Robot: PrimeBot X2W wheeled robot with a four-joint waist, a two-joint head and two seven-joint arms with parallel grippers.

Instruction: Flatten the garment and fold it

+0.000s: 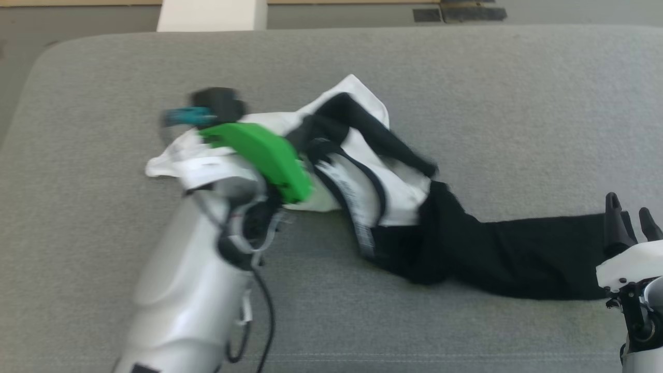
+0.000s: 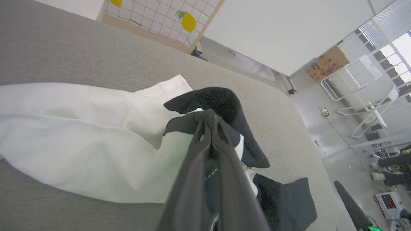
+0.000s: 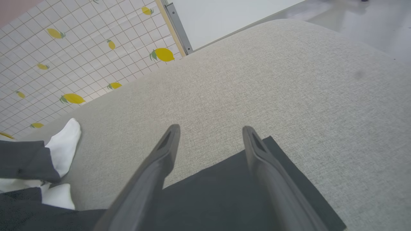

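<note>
Right, flattening stage, no fold begun. Nearest, the right gripper (image 1: 628,207) sits at the black end of the garment (image 1: 492,254), fingers (image 3: 257,160) spread wide over that dark edge and holding nothing. They don't touch the cloth but hover. The pale left forearm (image 1: 186,290) reaches up and across to the bunched middle. The left gripper (image 2: 211,123) has its fingers pressed together, pinching a black fold that sits on top of the white cloth.

The garment lies crumpled in a long strip across the grey cushion (image 1: 466,77), white bunch on the robot's left, black tail trailing right.

Next move, my guess: pull the pinched fold up and out to the left to open the bunch. The right fingers would need to close on the black edge to hold it taut. Watch for dragging the whole strip rather than spreading it.

Hard to read: the head view is motion-blurred around the left gripper. Whether the pinched fold is sleeve or collar, can't tell. The lettering on the neckband (image 1: 357,207) is a smear. Beyond the cushion's far edge, a bit of floor (image 1: 362,15) is cut off.
</note>
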